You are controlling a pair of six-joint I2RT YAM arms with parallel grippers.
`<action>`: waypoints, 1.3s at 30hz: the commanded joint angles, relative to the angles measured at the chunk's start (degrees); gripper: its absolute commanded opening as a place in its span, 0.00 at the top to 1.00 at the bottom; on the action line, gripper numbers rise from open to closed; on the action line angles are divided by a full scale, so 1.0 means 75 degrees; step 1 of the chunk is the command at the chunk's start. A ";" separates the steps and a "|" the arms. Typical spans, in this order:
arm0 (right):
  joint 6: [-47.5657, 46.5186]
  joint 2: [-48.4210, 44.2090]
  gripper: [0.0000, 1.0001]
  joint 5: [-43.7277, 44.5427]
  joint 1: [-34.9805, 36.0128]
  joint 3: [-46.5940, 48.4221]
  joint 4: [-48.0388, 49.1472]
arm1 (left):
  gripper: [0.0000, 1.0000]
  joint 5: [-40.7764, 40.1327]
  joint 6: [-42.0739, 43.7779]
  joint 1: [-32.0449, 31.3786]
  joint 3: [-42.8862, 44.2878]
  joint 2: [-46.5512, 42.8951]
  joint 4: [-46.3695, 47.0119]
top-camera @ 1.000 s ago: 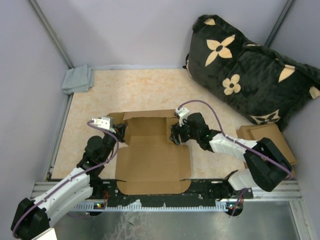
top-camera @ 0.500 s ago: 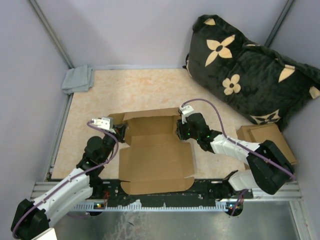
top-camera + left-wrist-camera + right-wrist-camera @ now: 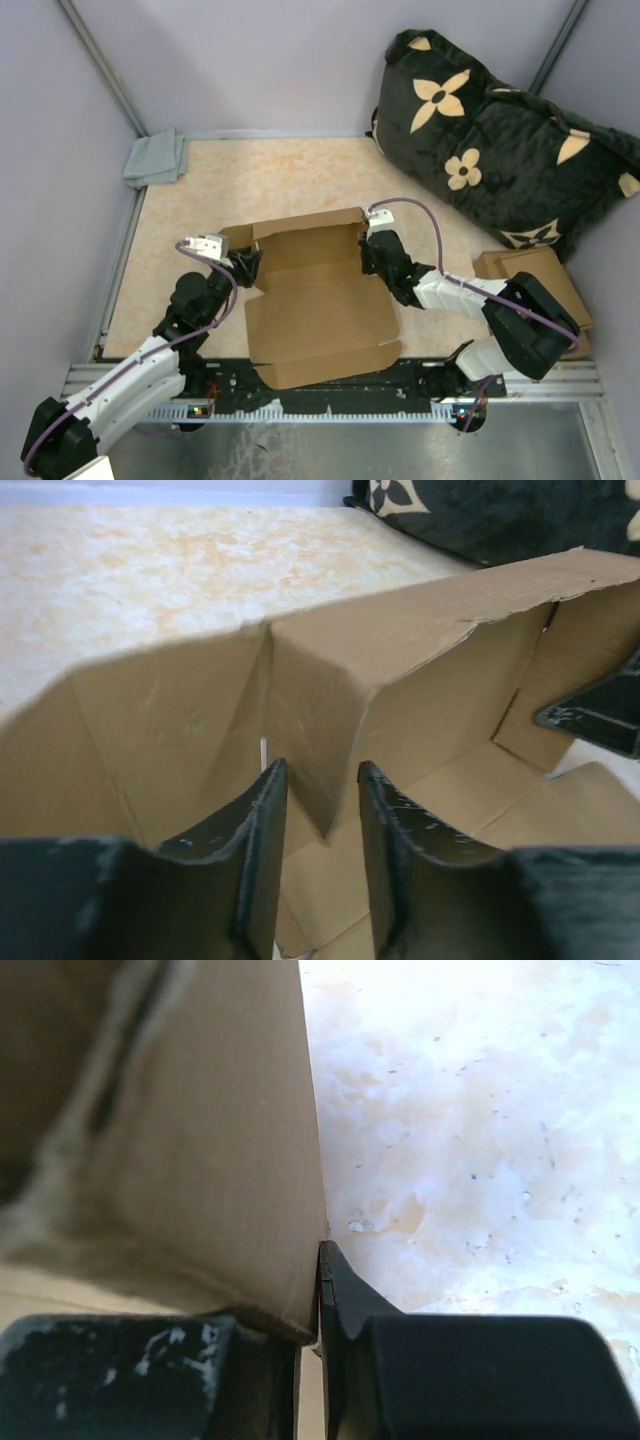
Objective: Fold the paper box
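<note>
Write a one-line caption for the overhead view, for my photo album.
Half-folded paper box on a table, back wall standing, left gripper and right gripper at its far corners.

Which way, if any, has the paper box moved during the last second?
Yes. The paper box has shifted right and turned counter-clockwise: its near edge, once parallel to the table's front rail, now slants.

Top view: we look steeply down from the near edge over the whole tabletop [image 3: 270,175]. Along the left tool [image 3: 320,780] we face the far side at close range; along the right tool [image 3: 310,1300], closer still. All three views share the paper box [image 3: 315,300].
</note>
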 commanded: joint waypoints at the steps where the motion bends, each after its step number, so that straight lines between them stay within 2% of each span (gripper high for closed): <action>1: 0.0644 0.0132 0.95 0.1399 0.0059 0.0145 0.0500 | 0.49 0.0057 -0.0590 -0.0060 0.0417 -0.0086 -0.0363; 4: 0.0885 0.0145 0.98 0.2102 0.0059 0.0219 0.0184 | 0.35 0.0122 -0.0945 -0.0060 0.0679 -0.0238 -0.0629; 11: 0.0474 0.0029 1.00 0.2732 0.0054 0.0169 0.0307 | 0.35 -0.0352 -0.1228 -0.0060 0.1227 -0.1003 -0.1309; 13: 0.0423 0.0012 1.00 0.2834 0.0012 0.0178 0.0186 | 0.39 -0.1054 -0.1164 -0.0062 0.1281 -0.1202 -0.1301; 15: 0.0486 -0.0089 1.00 0.2750 -0.0140 0.0110 0.0070 | 0.45 -0.2134 -0.1146 -0.0060 0.1359 -0.1181 -0.1419; 17: 0.0541 -0.0253 1.00 0.2595 -0.0290 -0.0023 0.0031 | 0.47 -0.3316 -0.1199 -0.0043 0.1487 -0.0860 -0.1566; 18: 0.0580 -0.0350 1.00 0.2531 -0.0356 -0.0096 -0.0011 | 0.45 -0.3658 -0.1200 -0.0028 0.1624 -0.0566 -0.1700; 20: 0.0608 -0.0553 1.00 0.2318 -0.0548 -0.0222 -0.0089 | 0.32 -0.4224 -0.1506 0.0052 0.2042 0.0144 -0.2086; 21: 0.0617 -0.0644 1.00 0.2175 -0.0655 -0.0286 -0.0122 | 0.29 -0.4286 -0.1643 0.0126 0.2247 0.0547 -0.2197; 24: 0.0550 -0.0949 1.00 0.1729 -0.0957 -0.0456 -0.0186 | 0.25 -0.3859 -0.1696 0.0618 0.2822 0.1761 -0.2330; 28: 0.0304 -0.1286 0.98 0.1192 -0.1207 -0.0485 -0.0417 | 0.32 -0.2850 -0.2255 0.1926 0.3185 0.2877 -0.2540; 32: 0.0151 -0.1401 0.98 0.0754 -0.1327 -0.0405 -0.0560 | 0.37 -0.1252 -0.2536 0.3177 0.2682 0.3407 -0.1303; 35: 0.0088 -0.1393 0.97 0.0303 -0.1417 -0.0366 -0.0572 | 0.31 0.0163 -0.2413 0.3384 0.2184 0.3713 0.0025; 39: -0.0012 -0.1378 0.95 -0.0487 -0.1510 -0.0243 -0.0622 | 0.26 0.1228 -0.2272 0.3409 0.1561 0.4043 0.1452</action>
